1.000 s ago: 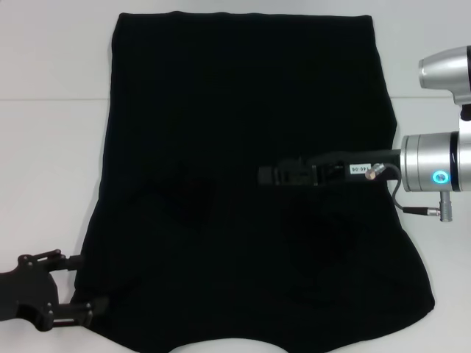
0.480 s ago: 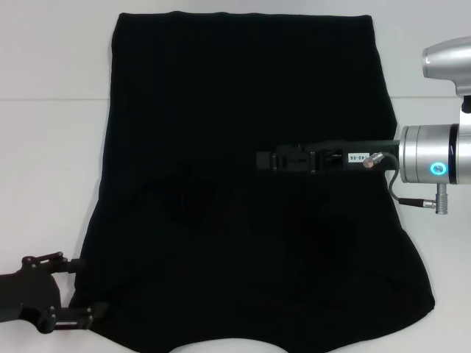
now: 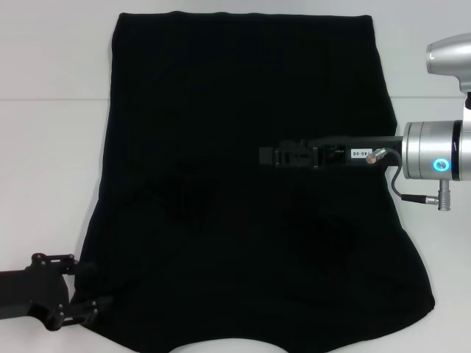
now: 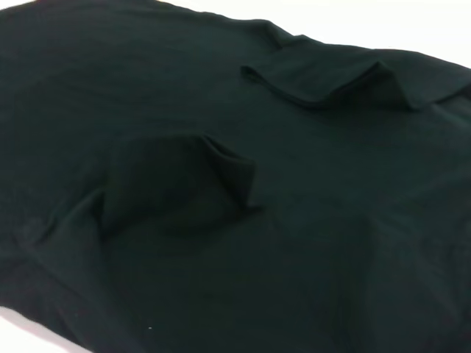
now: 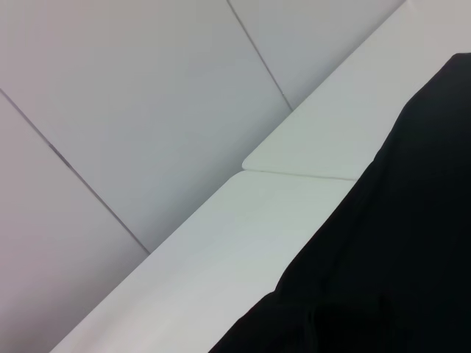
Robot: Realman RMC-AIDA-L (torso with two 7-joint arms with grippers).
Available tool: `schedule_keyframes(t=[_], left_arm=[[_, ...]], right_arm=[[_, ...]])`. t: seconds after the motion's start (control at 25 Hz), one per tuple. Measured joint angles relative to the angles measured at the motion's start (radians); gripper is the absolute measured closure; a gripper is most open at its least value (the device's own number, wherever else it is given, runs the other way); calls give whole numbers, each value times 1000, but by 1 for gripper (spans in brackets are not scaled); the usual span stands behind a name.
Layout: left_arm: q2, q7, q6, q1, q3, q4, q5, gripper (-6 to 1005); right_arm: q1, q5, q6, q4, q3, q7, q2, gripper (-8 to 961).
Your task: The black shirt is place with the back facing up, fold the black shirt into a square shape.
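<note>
The black shirt [image 3: 243,95] lies spread flat on the white table [image 3: 44,147], plain side up, no lettering showing. Both sleeves are folded inward onto the body, one on the left [image 3: 188,195] and one on the right [image 3: 320,228]; the left wrist view shows them as raised flaps [image 4: 176,176] [image 4: 324,73]. My left gripper [image 3: 77,288] is open at the shirt's near-left corner, its fingers astride the fabric edge. My right gripper [image 3: 265,157] reaches in from the right over the shirt's middle, pointing left. The right wrist view shows a shirt edge [image 5: 397,257], white tabletop and grey panels.
The table has a seam [image 3: 51,100] running across it behind the shirt's upper part. Bare white tabletop [image 5: 243,235] lies to the left and right of the shirt. Grey wall panels [image 5: 110,88] stand beyond the table's far edge.
My left gripper has lowered slightly, staying at the shirt's corner. My right gripper has barely moved over the shirt's middle.
</note>
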Motion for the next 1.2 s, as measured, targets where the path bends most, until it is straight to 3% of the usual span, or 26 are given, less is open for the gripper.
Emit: schedule_keyframes(t=[0.4,0.92,1.12,1.2], left_arm=[[1,-1,-4,-3,5,1,5,604],[3,-19,8,-2,-19,3,-2,991],[7,-24,81,0,-111,13,-17,991],[8,-25,98,1,-155,20,-19,991]], right_arm=[[0,5,0,0,0,0,-4,218],[-9,17,-3,0,0,-1,-9,216],[-28,16,-38,-1,-2,8,-37,215],[-43,2,-66,-1,-10,35,-61,215]])
